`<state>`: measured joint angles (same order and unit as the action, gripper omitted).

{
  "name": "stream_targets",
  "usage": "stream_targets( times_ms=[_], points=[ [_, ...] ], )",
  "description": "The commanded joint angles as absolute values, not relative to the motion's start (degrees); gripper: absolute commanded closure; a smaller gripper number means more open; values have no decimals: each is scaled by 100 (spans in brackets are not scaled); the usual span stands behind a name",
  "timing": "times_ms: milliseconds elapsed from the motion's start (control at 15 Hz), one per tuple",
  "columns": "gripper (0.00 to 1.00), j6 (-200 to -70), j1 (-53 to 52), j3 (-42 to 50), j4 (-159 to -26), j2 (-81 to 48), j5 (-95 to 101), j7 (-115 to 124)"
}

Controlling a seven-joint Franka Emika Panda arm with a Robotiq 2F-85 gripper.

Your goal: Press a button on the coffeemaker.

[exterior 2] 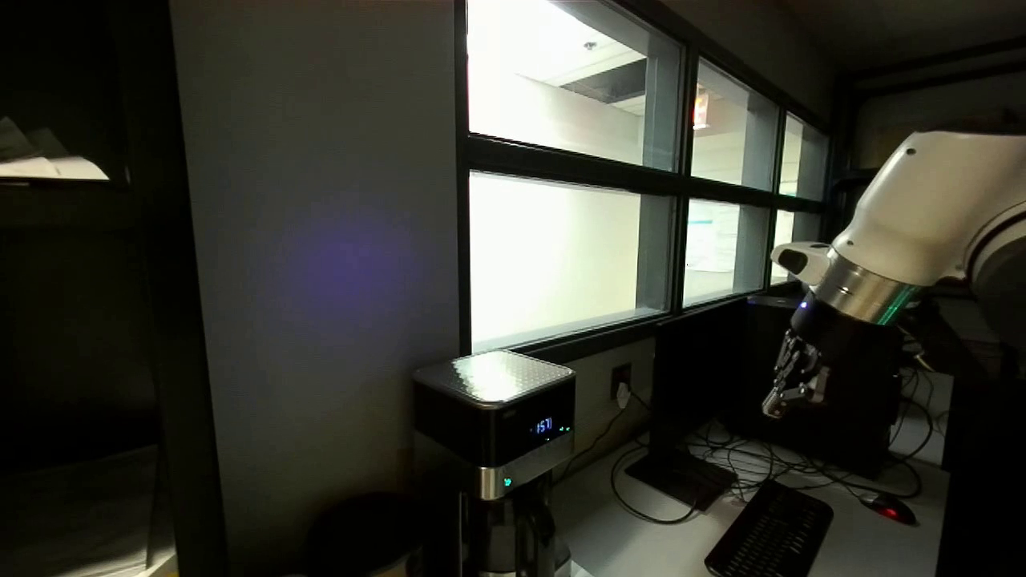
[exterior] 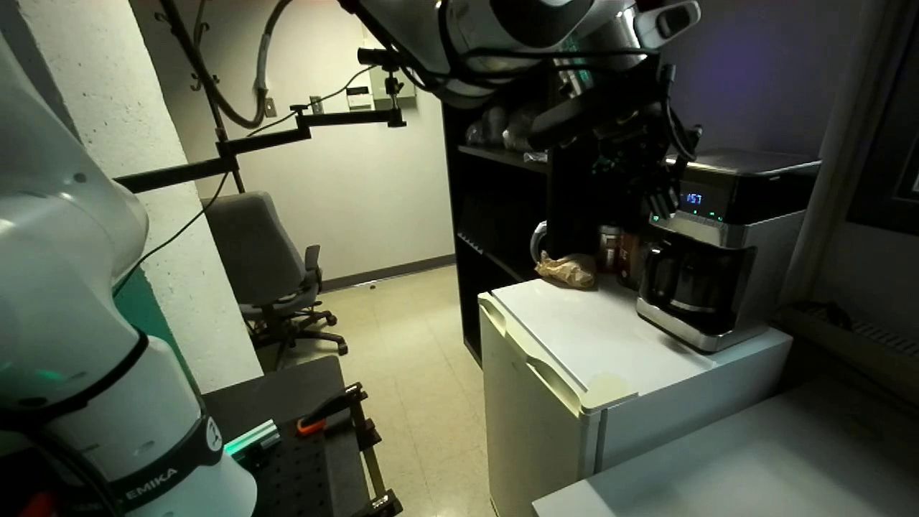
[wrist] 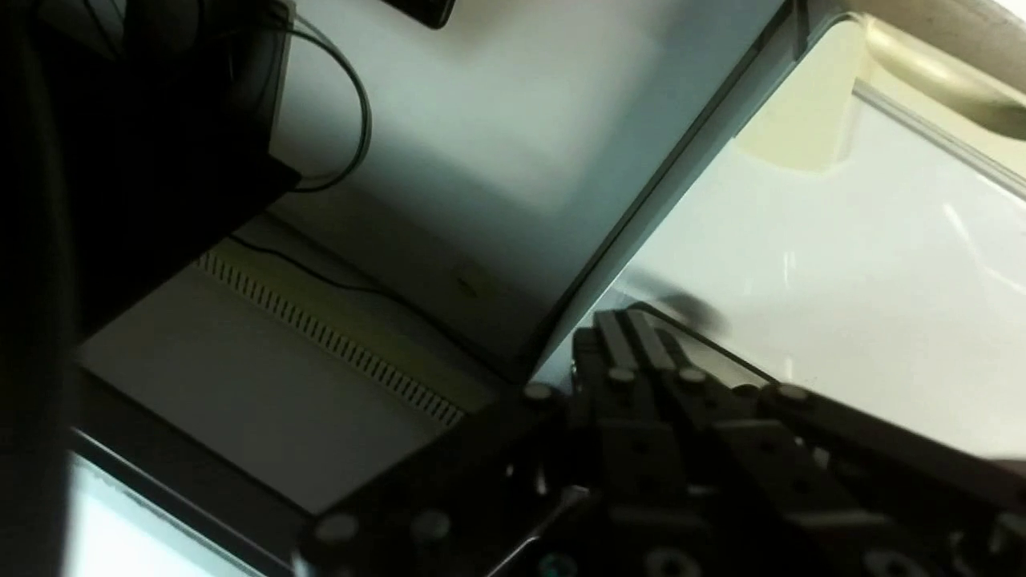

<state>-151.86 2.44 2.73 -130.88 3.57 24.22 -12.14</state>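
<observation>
At the near left of the scene, your arm is rooted, which explains the long reach rightward toward the white fridge. Further right hangs the gripper, tips angled down; its fingers are clenched together, nothing seen between them, presumably giving you one blunt tip for pushing. Rightmost, the coffeemaker stands at the right end of the fridge top, its control panel turned to the near left, likely for your access. An exterior view shows a gap between fingertips and panel: judged not yet pressed.
</observation>
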Motion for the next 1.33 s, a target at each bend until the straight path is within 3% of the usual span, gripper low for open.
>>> stream_targets(
  times_ms=[0,533,1267],
  points=[
    [100,-15632,234,169,-12631,-224,3111,-1083],
    [100,-16611,12,215,-11850,-1194,4445,-574],
    [100,-16165,-472,500,-10552,-2496,6615,-224]
  ],
)
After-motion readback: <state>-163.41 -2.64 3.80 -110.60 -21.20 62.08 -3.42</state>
